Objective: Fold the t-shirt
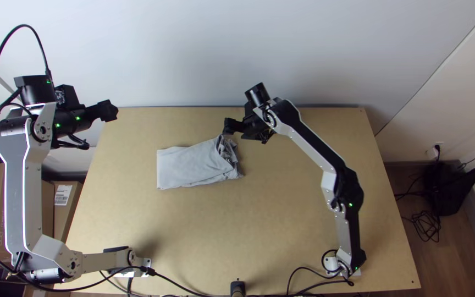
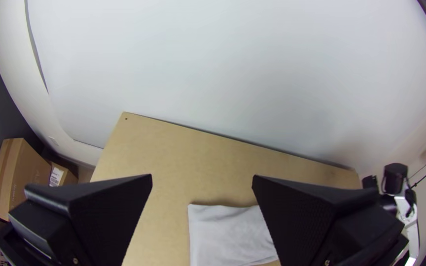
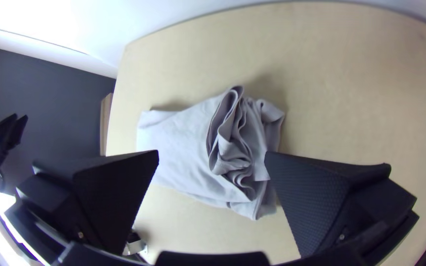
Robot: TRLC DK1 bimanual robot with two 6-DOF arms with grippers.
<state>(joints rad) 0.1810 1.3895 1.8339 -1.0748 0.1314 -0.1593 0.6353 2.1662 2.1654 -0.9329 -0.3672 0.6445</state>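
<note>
The light grey t-shirt (image 1: 191,164) lies on the table as a compact folded bundle, flat at its left part and bunched into ruffled layers at its right end. Above and left of the table's far left corner is my left gripper (image 1: 111,111), away from the cloth; in the left wrist view this gripper (image 2: 202,180) is open with nothing between its fingers. My right gripper (image 1: 227,126) is over the table by the shirt's bunched upper right end. In the right wrist view, the same gripper (image 3: 212,153) stands open, with the ruffled folds (image 3: 235,143) beyond and between its fingers, not gripped.
Bare wooden table (image 1: 303,220) surrounds the shirt. A pale wall (image 1: 204,55) rises behind the far edge. Cardboard boxes (image 1: 61,206) stand left of the table, and cables run along its near edge.
</note>
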